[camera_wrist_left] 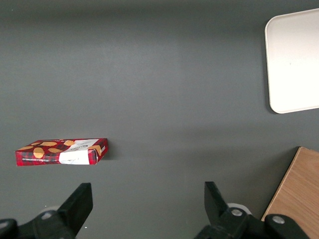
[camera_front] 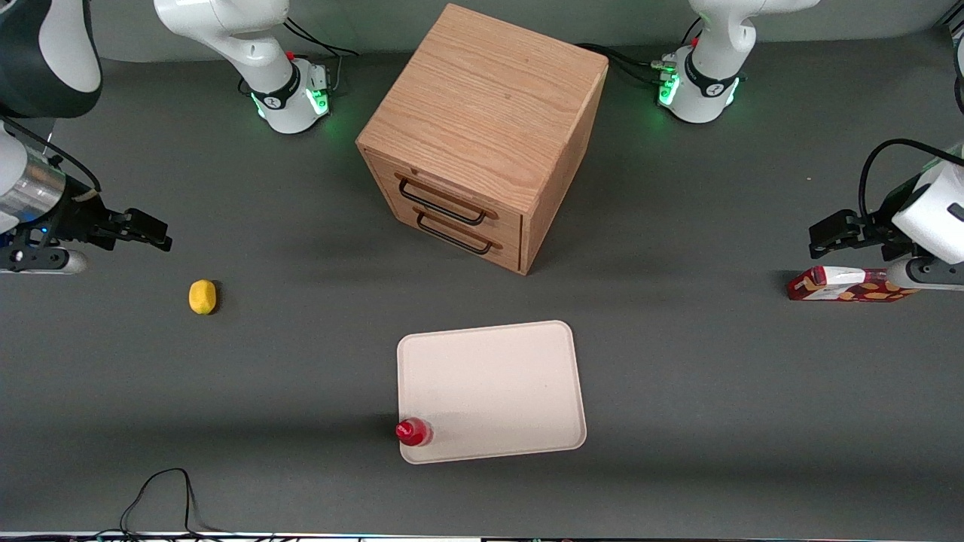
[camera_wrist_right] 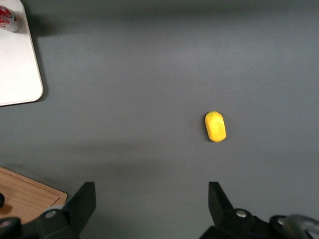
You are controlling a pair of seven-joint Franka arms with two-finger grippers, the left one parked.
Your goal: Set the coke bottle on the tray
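The coke bottle [camera_front: 413, 431] stands upright on a corner of the beige tray [camera_front: 497, 384], the corner nearest the front camera on the working arm's side. That same bottle [camera_wrist_right: 7, 18] shows at the tray's [camera_wrist_right: 17, 64] edge in the right wrist view. My right gripper [camera_front: 147, 229] hovers open and empty toward the working arm's end of the table, a little farther from the front camera than the lemon [camera_front: 202, 296]. Bare grey table shows between its fingers [camera_wrist_right: 82, 201], and the lemon [camera_wrist_right: 215, 126] lies apart from them.
A wooden two-drawer cabinet [camera_front: 482, 135] stands farther from the front camera than the tray. A flat red-and-orange carton [camera_front: 847, 284] lies toward the parked arm's end of the table. A black cable [camera_front: 162, 500] loops at the table's front edge.
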